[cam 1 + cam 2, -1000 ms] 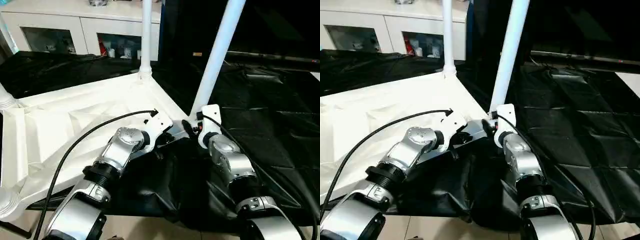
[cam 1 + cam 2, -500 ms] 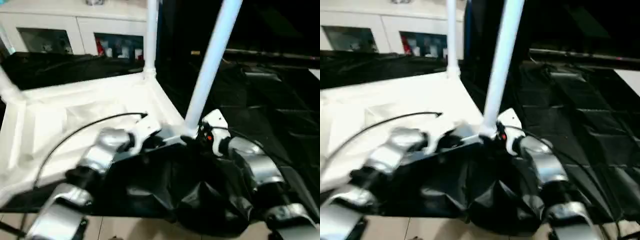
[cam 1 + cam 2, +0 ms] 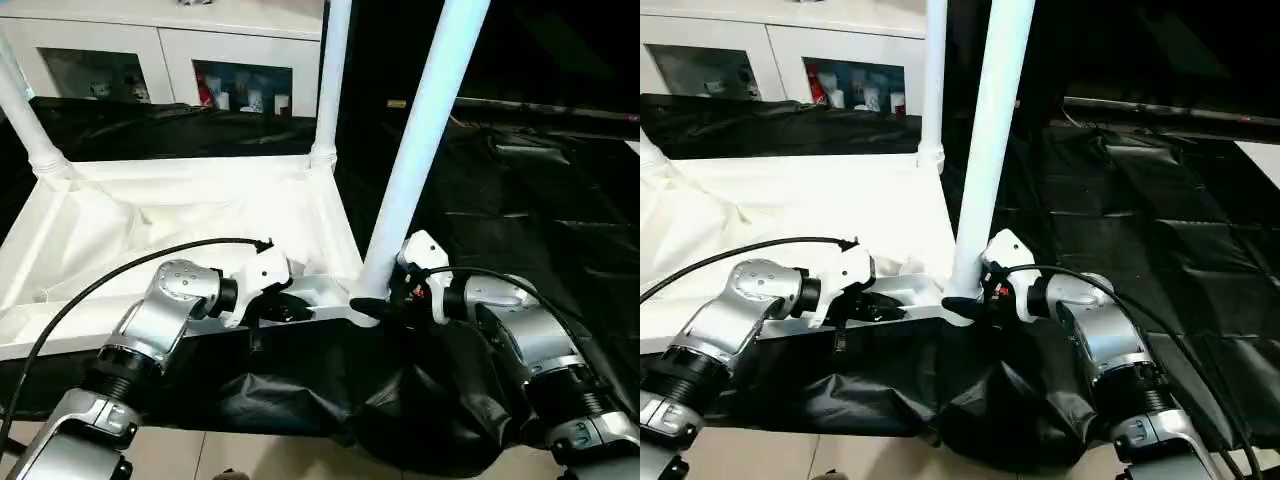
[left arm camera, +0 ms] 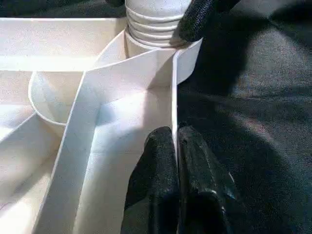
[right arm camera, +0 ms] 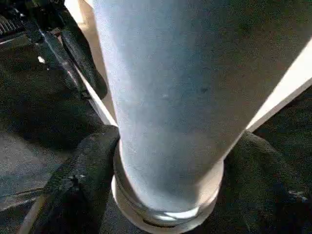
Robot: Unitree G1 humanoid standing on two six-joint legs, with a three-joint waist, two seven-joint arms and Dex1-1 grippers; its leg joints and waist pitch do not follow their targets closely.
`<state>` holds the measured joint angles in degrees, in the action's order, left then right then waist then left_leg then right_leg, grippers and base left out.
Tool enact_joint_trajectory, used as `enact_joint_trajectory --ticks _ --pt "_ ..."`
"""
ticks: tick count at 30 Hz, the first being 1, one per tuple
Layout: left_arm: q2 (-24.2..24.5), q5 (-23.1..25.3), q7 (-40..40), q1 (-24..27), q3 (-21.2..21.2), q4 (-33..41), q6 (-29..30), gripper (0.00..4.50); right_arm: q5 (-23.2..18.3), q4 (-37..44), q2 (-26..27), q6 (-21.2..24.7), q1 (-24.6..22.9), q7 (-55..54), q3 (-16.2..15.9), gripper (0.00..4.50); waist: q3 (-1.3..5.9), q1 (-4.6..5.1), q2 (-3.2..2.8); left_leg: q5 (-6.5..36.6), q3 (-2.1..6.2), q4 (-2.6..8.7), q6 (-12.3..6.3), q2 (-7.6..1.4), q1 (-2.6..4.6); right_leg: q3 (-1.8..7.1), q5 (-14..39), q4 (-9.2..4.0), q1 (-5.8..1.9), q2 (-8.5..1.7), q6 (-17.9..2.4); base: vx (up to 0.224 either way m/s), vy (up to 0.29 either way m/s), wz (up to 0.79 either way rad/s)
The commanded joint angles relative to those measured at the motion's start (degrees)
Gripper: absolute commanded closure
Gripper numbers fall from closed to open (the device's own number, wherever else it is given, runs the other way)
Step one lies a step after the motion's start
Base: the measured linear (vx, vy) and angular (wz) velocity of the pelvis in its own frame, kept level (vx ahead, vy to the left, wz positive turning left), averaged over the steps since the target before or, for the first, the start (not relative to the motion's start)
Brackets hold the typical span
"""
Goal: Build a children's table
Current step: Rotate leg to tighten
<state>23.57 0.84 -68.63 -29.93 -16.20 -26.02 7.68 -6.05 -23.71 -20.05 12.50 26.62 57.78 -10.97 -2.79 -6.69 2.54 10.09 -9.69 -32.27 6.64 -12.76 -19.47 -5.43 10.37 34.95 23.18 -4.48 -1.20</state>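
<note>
Three legs stand in the upturned tabletop [image 3: 150, 225]; a fourth socket is unseen. The right end effector [image 3: 385, 298] clamps the near leg [image 3: 420, 140] at its base. The left end effector [image 4: 176, 161] pinches the tabletop's rim beside that leg.

Tabletop [image 3: 180, 215] swung round since a second ago, near rim now running almost level before the robot instead of slanting away. Nearest leg [image 3: 415, 160] still leaning, at much the same angle as then, in the corner socket. Left end effector [image 4: 176, 161] carried outward along the near rim, away from that leg; right end effector [image 5: 165, 161] turned sideways against the leg's base.
</note>
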Motion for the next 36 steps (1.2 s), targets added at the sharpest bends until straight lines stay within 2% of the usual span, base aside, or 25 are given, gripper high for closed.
enact_joint_trajectory --ticks 1,8,10,12,13,16,17,18,19,20,21,22,25,26,30,34,36 --pt "-0.8 -2.0 -2.0 0.4 -0.7 1.4 -0.2 4.5 -0.3 1.3 0.0 0.7 -0.2 0.2 -0.4 1.4 3.29 -0.15 0.23 11.1 -0.32 3.41 -2.29 -0.54 -0.43 3.1 15.3 -4.4 -3.16 -3.67 -8.3 0.0 0.0 0.0" --pt "-1.6 -1.1 0.4 -0.3 -0.5 0.4 -0.2 4.5 0.5 0.4 1.3 0.5 -0.7 -2.3 -0.2 1.75 3.32 -0.16 0.24 10.7 -0.34 3.33 -2.1 -0.49 -0.43 3.12 14.7 -4.32 -3.22 -3.68 -8.5 0.0 0.0 0.0" --pt "-3.5 0.8 6.3 -1.8 0.2 -2.2 0.9 4.5 1.9 -3.7 4.6 0.6 0.0 -11.1 1.6 1.77 3.18 -0.03 0.28 11.3 -0.31 3.43 -1.56 -0.47 -0.41 3.09 16.1 -4.5 -3.12 -3.65 -8.2 0.0 0.0 0.0" --pt "-4.3 1.6 8.6 -2.4 0.3 -3.3 1.4 4.5 2.2 -5.0 5.7 0.8 0.3 -13.9 2.2 1.78 3.16 0.11 0.27 12.5 -0.19 3.54 -0.48 -0.35 -0.27 3.01 20.3 -4.9 -3.05 -3.79 -6.7 0.0 0.0 0.0" --pt "-4.9 2.3 10.4 -3.0 0.3 -4.2 1.7 4.5 2.3 -5.8 6.6 1.2 0.5 -16.0 2.7 1.78 3.15 0.12 0.24 12.8 -0.15 3.58 -0.35 -0.39 -0.22 3.01 20.7 -4.97 -3.0 -3.79 -6.5 0.0 0.0 0.0" --pt "-9.6 4.2 18.9 -5.7 0.7 -8.7 3.3 4.5 2.1 -10.7 12.7 3.8 2.5 -29.9 6.7 1.78 3.06 0.27 0.19 14.3 -0.12 3.62 0.12 -0.26 0.13 3.02 23.0 -5.35 -2.73 -3.83 -5.8 0.0 0.0 0.0" --pt "-12.0 4.5 22.1 -6.9 0.7 -10.2 4.2 4.5 2.3 -13.2 15.0 4.3 3.7 -35.6 8.0 1.78 3.03 0.47 0.07 14.5 0.0 3.73 0.65 -0.2 0.01 3.01 24.5 -5.38 -2.67 -3.9 -5.4 0.0 0.0 0.0" --pt "-14.5 4.9 25.1 -8.1 0.6 -11.8 5.0 4.5 2.6 -15.6 17.1 4.6 5.0 -40.8 9.0 1.78 3.18 0.37 -0.13 14.5 0.03 3.65 1.29 -0.25 0.48 3.0 24.6 -5.47 -2.46 -3.95 -5.2 0.0 0.0 0.0" --pt "-14.5 4.9 25.1 -8.1 0.6 -11.8 5.0 4.5 2.6 -15.6 17.1 4.6 5.0 -40.8 9.0 1.78 3.21 0.43 -0.03 14.5 -0.03 3.61 1.25 -0.23 0.49 3.04 23.9 -5.49 -2.47 -3.91 -5.4 0.0 0.0 0.0" --pt "-15.9 5.2 26.4 -8.7 0.4 -12.8 5.1 4.5 2.6 -17.2 18.4 4.3 5.9 -43.5 9.6 1.78 3.2 0.41 0.06 14.3 -0.02 3.65 1.0 -0.19 0.18 3.05 22.8 -5.41 -2.67 -3.82 -5.3 0.0 0.0 0.0" --pt "-17.4 5.6 27.5 -9.4 0.0 -13.7 5.1 4.5 2.3 -18.7 19.9 4.0 7.1 -45.6 10.4 1.78 3.2 0.38 -0.12 14.4 -0.02 3.66 0.97 -0.2 0.23 3.07 22.2 -5.36 -2.63 -3.79 -5.3 0.0 0.0 0.0" --pt "-19.4 6.2 28.5 -10.2 -0.7 -14.8 5.1 4.5 1.9 -20.3 21.6 3.7 8.3 -47.2 11.0 1.78 3.24 0.41 0.0 14.5 -0.13 3.6 0.62 -0.09 0.25 3.11 21.8 -5.45 -2.55 -3.73 -5.1 0.0 0.0 0.0" --pt "-20.5 7.1 28.6 -10.8 -1.5 -15.6 4.5 4.5 2.3 -21.0 22.4 3.4 9.1 -47.4 10.7 1.78 3.49 0.13 -0.25 12.4 -0.15 3.54 0.15 -0.12 -0.01 3.17 17.1 -4.95 -2.85 -3.59 -5.6 0.0 0.0 0.0" --pt "-20.5 7.1 28.5 -10.8 -1.6 -15.6 4.4 4.5 2.2 -21.0 22.5 3.2 9.2 -46.9 10.7 1.43 3.49 0.08 -0.26 12.4 -0.15 3.56 0.06 -0.12 -0.06 3.14 15.9 -4.78 -2.97 -3.59 -6.1 0.0 0.0 0.0" --pt "-20.6 7.1 28.4 -10.8 -1.5 -15.9 4.2 4.5 2.3 -21.2 22.6 3.0 9.4 -46.8 10.8 1.43 3.3 0.1 -0.19 14.6 -0.16 3.65 -0.22 -0.07 0.09 3.07 19.4 -5.26 -2.88 -3.71 -5.8 0.0 0.0 0.0" --pt "-20.4 7.0 28.3 -10.8 -1.3 -15.9 4.0 4.5 2.2 -21.1 22.6 2.8 9.5 -46.1 10.9 1.43 3.31 0.12 -0.19 14.3 -0.11 3.73 -0.24 -0.15 0.03 3.09 19.1 -5.22 -2.84 -3.67 -5.6 0.0 0.0 0.0" --pt "-15.9 5.7 23.1 -9.5 -0.5 -14.5 1.8 4.5 2.3 -16.3 17.7 1.1 7.7 -34.9 7.8 1.43 3.33 0.04 -0.1 14.8 -0.09 3.71 -0.65 -0.1 -0.1 3.04 19.6 -5.32 -3.03 -3.71 -5.4 0.0 0.0 0.0"
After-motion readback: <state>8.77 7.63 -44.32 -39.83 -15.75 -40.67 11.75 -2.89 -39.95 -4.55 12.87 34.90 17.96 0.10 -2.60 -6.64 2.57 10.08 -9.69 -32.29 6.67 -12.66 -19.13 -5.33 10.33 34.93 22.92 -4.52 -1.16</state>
